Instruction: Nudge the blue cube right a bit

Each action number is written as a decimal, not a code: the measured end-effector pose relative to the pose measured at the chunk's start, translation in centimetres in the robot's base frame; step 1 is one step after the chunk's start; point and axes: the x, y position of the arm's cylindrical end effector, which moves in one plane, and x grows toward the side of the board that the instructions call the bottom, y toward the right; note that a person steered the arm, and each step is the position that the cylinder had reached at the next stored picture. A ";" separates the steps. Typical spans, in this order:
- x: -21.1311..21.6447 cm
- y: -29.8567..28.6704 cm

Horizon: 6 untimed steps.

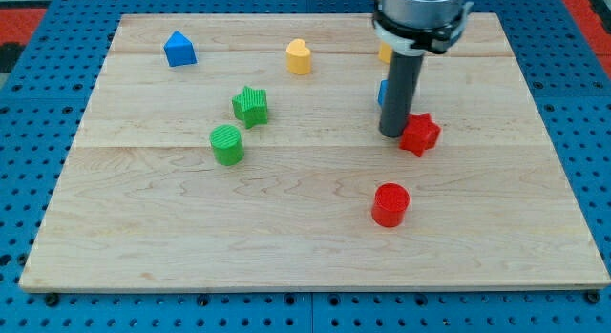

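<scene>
The blue cube shows only as a thin blue sliver at the left edge of my rod, which hides most of it. My tip rests on the board just below the cube in the view, touching or almost touching the left side of a red star block. The rod rises from the tip to the arm's body at the view's top.
A second blue block, house-shaped, sits at the top left. There is a yellow heart, a yellow block partly hidden behind the arm, a green star, a green cylinder and a red cylinder. The wooden board lies on blue pegboard.
</scene>
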 end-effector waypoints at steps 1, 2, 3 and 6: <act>0.0 3.1; -0.2 2.2; -2.9 0.4; -6.6 -5.5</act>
